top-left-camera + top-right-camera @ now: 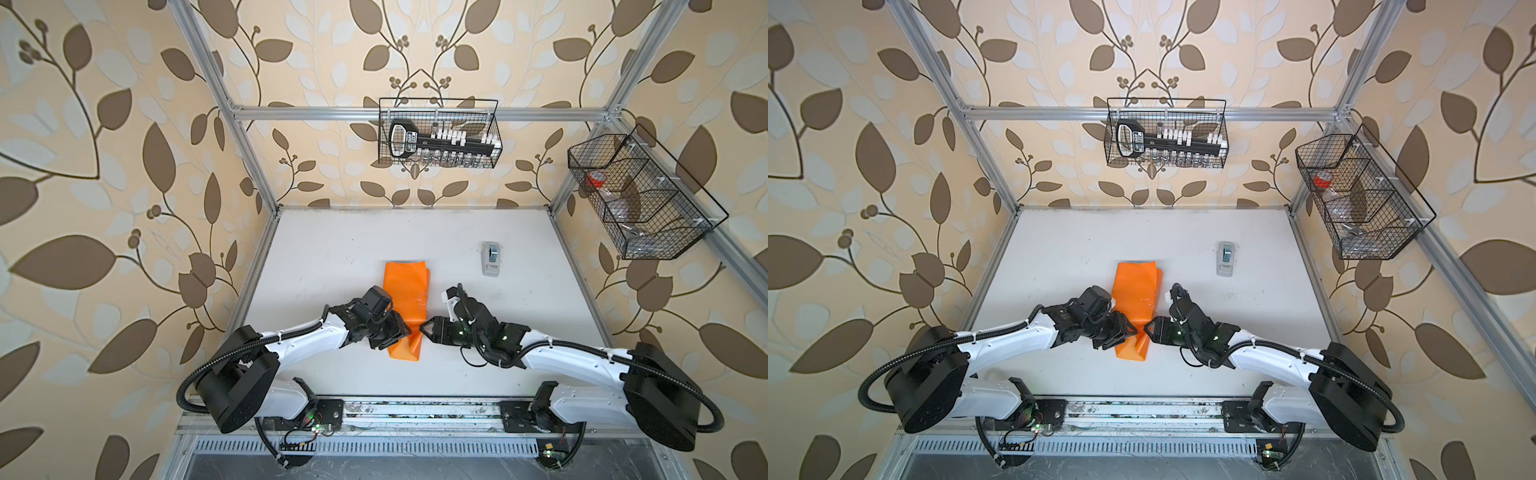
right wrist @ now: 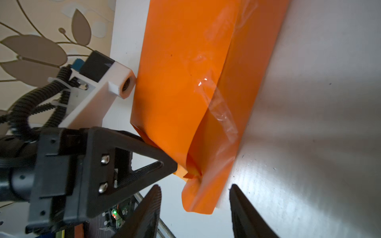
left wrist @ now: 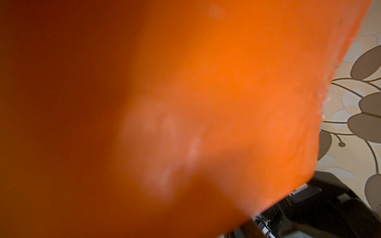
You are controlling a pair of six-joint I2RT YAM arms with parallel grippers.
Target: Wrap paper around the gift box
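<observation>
The orange paper (image 1: 405, 286) lies as a long folded strip on the white table, held along its seam by clear tape (image 2: 218, 111). The gift box is hidden. My left gripper (image 1: 405, 334) reaches over the strip's near part, where the paper is pinched narrow. One of its fingers (image 2: 144, 156) presses on the crumpled fold, and it looks shut on the paper. Orange paper (image 3: 206, 82) fills the left wrist view. My right gripper (image 1: 424, 328) faces it tip to tip. It is open in the right wrist view (image 2: 194, 186), with the strip's loose end lying between its fingers, touching neither.
A small grey-white tape dispenser (image 1: 490, 258) stands on the table behind my right arm. A wire basket (image 1: 440, 133) hangs on the back rail and another wire basket (image 1: 640, 199) on the right rail. Aluminium frame posts edge the table.
</observation>
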